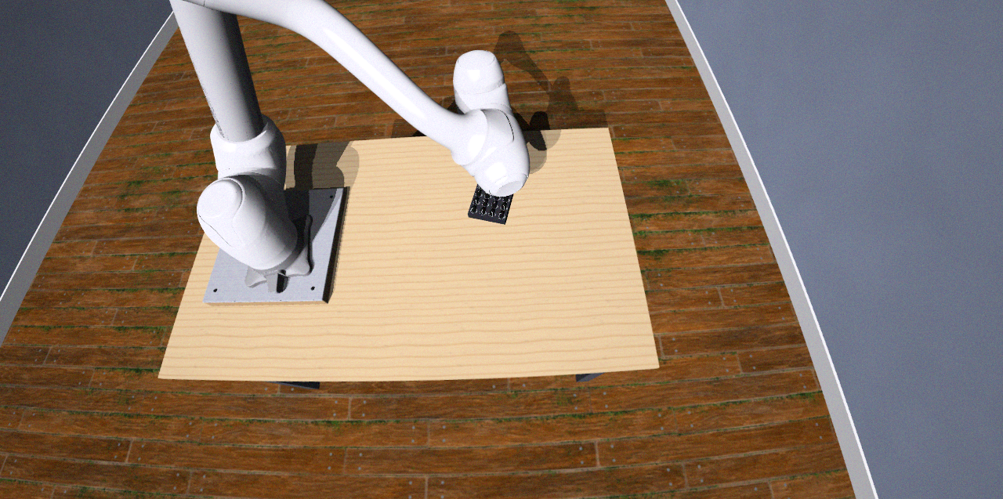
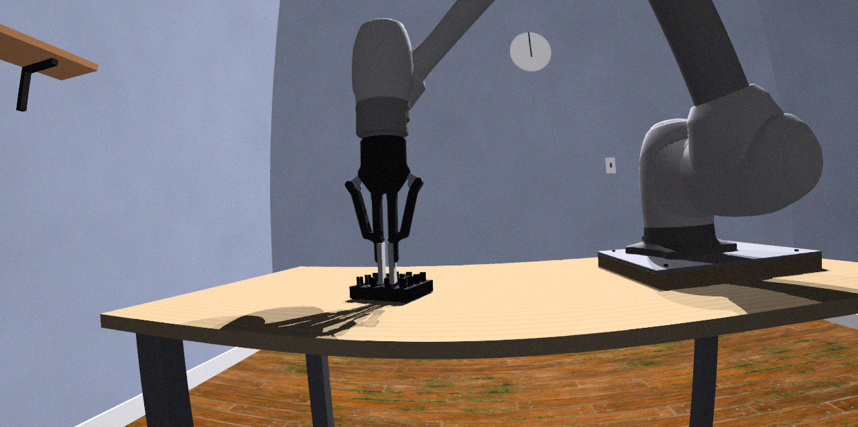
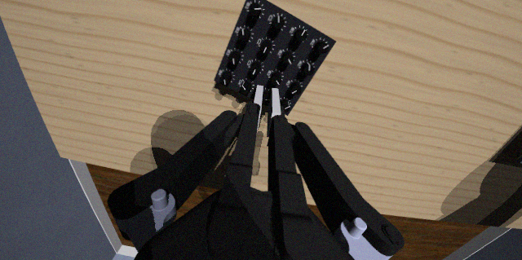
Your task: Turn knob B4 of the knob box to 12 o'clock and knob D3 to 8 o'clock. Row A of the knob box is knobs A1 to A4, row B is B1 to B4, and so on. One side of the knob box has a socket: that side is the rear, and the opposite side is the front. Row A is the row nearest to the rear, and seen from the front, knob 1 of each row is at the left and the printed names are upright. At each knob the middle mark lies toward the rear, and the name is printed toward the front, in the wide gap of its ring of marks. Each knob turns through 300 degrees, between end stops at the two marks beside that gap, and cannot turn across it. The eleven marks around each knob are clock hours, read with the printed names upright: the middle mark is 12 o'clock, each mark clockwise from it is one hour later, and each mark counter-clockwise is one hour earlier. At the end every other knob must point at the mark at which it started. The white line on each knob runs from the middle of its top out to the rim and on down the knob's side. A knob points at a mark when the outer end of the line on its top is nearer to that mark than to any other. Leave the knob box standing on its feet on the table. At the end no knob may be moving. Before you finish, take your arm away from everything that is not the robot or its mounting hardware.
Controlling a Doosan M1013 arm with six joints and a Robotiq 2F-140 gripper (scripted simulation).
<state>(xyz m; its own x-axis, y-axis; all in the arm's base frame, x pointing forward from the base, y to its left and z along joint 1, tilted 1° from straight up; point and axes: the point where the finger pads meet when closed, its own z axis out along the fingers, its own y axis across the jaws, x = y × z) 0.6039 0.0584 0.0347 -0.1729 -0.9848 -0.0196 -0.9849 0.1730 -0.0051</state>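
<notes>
The black knob box (image 1: 487, 217) (image 2: 371, 293) (image 3: 290, 19) stands on the table, its rear side toward the lower right in the wrist view. My gripper (image 2: 387, 281) (image 3: 265, 96) points straight down, its pale fingertips close together at knob height. It is shut on knob B4, which is mostly hidden between the fingers, so its line cannot be read. Knob D3 (image 3: 233, 61) is free, in the row at the left edge in the wrist view, and shows a short white line. In the top view the wrist hides the gripper and part of the box.
Neighbouring knobs stand close around the fingertips, with B3 (image 3: 276, 80) just beyond them and A3 (image 3: 294, 90) to the right in the wrist view. The wooden table (image 1: 448, 299) (image 2: 509, 304) carries the arm's base plate (image 1: 231, 285) (image 2: 629, 265). The table's far edge in the top view is near the box.
</notes>
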